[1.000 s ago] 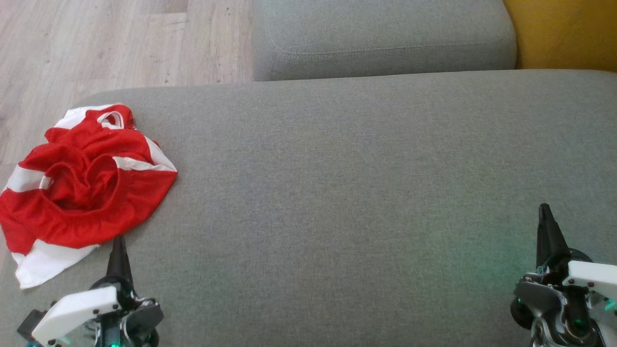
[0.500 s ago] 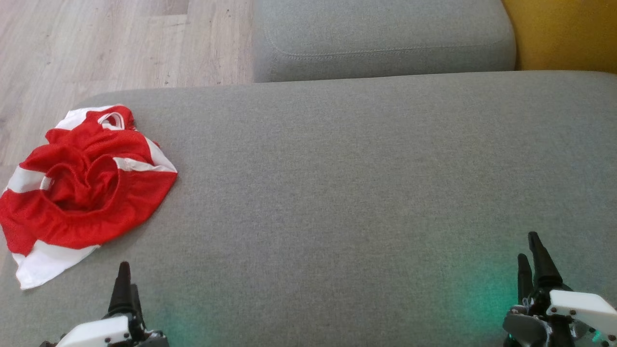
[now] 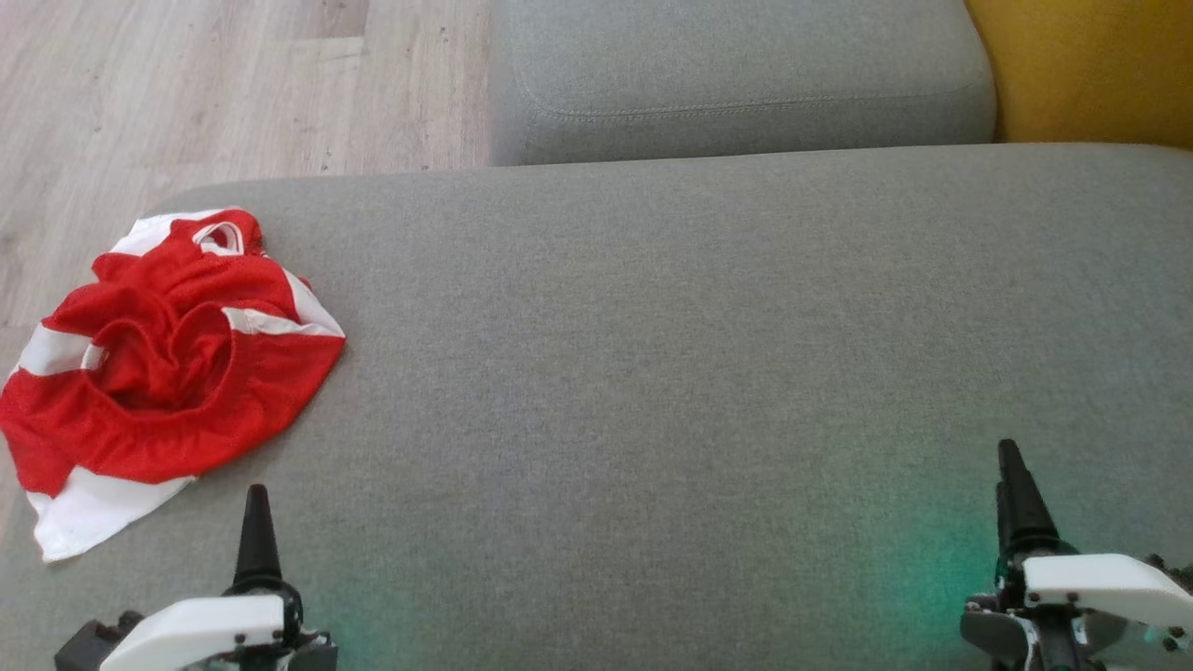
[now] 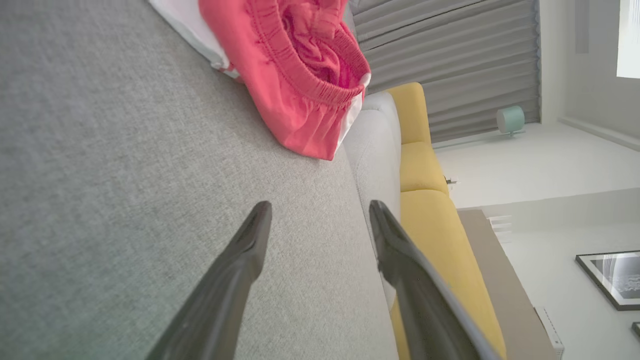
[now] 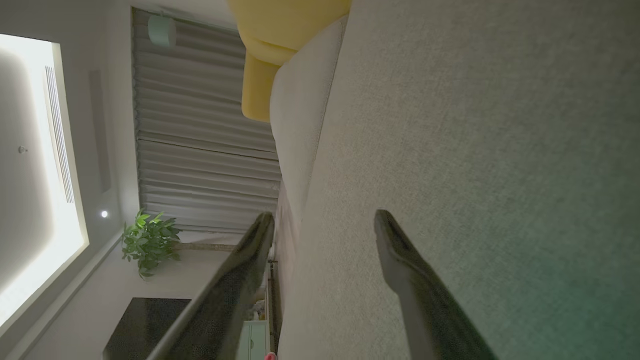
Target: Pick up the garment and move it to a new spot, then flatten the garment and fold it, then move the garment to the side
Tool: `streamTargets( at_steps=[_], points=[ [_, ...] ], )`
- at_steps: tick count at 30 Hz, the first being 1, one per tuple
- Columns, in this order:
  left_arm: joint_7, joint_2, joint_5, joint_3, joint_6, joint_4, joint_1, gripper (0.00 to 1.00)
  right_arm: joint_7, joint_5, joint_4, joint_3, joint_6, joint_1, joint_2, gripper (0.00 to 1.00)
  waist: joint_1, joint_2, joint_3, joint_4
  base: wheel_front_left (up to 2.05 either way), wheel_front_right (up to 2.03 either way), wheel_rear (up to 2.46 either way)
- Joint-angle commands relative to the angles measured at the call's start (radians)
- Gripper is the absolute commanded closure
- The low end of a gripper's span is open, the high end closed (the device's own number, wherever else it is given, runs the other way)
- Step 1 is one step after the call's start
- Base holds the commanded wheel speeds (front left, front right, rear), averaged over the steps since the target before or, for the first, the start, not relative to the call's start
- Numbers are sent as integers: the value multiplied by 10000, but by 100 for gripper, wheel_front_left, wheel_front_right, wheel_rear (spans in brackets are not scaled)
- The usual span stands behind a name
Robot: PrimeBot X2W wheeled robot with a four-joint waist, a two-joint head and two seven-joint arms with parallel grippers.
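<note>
The left tool (image 4: 320,206) is released, its two dark fingers (image 4: 240,270) spread apart with nothing between them, pointing out over the grey sofa seat (image 3: 652,373). The garment (image 3: 168,373), a crumpled red and white mesh piece with an elastic waistband, lies in a heap on the seat just ahead of this tool and a little to its left, at the seat's edge. No finger touches it. The right tool (image 5: 325,217) is likewise released and empty, fingers parted, over bare seat fabric far to the left tool's right and well apart from the garment. Beyond both tools are a grey back cushion (image 3: 746,84), a yellow cushion (image 3: 1090,65) and wood floor (image 3: 186,93).
</note>
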Motion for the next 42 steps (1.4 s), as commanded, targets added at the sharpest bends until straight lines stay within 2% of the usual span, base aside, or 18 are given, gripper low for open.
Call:
streamTargets(
  at_steps=[1, 42],
  points=[
    [-85, 47, 369, -57, 28, -422, -351, 0, -105, -355, -377, 120, 16, -388, -40, 0, 0, 0, -15, 1, 0, 0, 0],
    [-1273, 93, 5494, -1101, 732, -1024, -4, 0, -1284, -5613, -535, 1604, 41, -267, -75, 0, 0, 0, -461, 11, 0, 0, 0]
  ],
)
